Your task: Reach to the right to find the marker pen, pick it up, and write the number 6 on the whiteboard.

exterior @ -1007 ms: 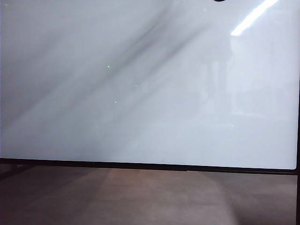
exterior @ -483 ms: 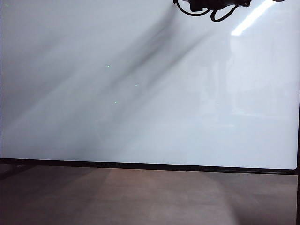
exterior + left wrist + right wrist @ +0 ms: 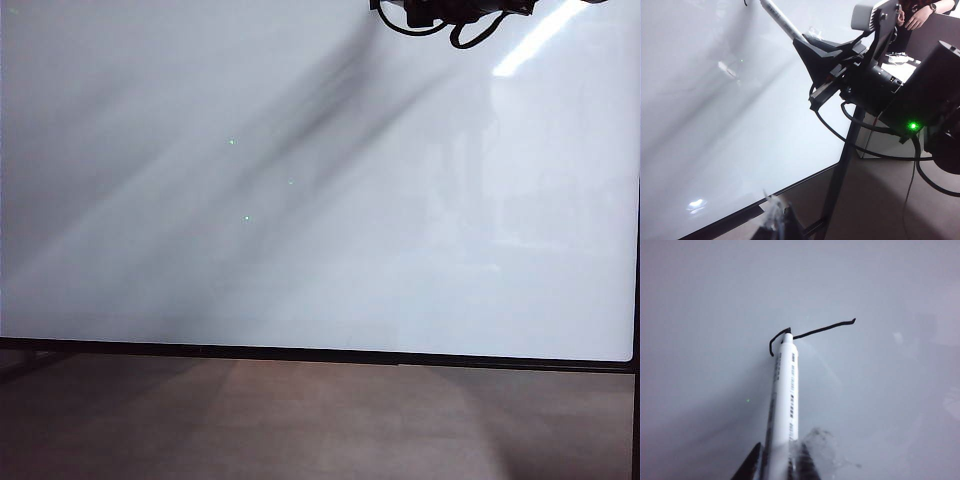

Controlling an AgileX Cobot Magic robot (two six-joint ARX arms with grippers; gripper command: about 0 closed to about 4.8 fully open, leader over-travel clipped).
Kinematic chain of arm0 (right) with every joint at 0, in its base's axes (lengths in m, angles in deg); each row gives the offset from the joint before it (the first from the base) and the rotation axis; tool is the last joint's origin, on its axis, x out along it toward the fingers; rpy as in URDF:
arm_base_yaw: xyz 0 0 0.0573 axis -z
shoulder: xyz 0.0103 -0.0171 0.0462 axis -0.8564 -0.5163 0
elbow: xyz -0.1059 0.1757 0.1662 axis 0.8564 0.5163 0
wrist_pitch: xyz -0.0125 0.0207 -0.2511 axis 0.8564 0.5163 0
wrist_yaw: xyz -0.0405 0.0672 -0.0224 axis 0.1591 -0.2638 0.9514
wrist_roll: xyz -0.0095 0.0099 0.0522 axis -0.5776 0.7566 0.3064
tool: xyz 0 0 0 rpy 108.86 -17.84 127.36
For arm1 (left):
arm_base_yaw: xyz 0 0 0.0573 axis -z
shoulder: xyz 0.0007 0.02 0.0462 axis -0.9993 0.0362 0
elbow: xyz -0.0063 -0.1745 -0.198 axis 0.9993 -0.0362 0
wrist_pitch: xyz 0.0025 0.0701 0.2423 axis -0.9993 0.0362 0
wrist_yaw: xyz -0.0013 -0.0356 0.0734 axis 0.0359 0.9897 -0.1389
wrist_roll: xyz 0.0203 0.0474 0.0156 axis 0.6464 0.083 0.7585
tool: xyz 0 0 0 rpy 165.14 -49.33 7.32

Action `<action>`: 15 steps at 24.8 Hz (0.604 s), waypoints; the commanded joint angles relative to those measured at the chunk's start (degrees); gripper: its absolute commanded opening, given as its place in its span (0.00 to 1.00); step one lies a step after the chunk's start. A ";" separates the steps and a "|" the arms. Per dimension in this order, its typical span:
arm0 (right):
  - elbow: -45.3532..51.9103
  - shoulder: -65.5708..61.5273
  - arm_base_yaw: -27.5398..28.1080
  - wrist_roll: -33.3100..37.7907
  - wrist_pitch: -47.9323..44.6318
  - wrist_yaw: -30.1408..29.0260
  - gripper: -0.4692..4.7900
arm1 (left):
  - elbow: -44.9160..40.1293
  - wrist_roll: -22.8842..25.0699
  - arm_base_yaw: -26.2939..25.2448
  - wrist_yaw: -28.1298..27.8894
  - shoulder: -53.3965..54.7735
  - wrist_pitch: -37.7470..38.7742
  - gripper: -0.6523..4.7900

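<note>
Whiteboard (image 3: 880,280): only wrist views show ink (image 3: 822,329).

white marker pen (image 3: 783,400) tip touching whiteboard (image 3: 880,405), black stroke (image 3: 822,329) begun

We are looking at the whiteboard (image 3: 300,250), which is showing a smooth, glossy white face that is mirroring a ceiling light, edged by a thin matt black frame (image 3: 320,354). The floor (image 3: 300,420) below is looking dull, brownish and faintly mottled. The marker pen (image 3: 783,400) is appearing as smooth white plastic with fine printed text, and its line (image 3: 812,332) is lying as thin black ink. The right gripper (image 3: 815,57) is showing matt black plastic; the left gripper (image 3: 777,222) is looking dark with a clear film.
</note>
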 commanded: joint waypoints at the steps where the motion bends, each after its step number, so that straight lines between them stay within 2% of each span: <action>1: -0.22 0.22 0.02 0.11 2.12 0.57 0.09 | 0.24 0.22 0.02 0.02 -0.13 -0.79 0.11; 15: -0.20 0.26 -0.13 1.75 9.70 2.23 0.09 | 0.24 0.22 0.02 0.02 -0.13 -0.79 0.11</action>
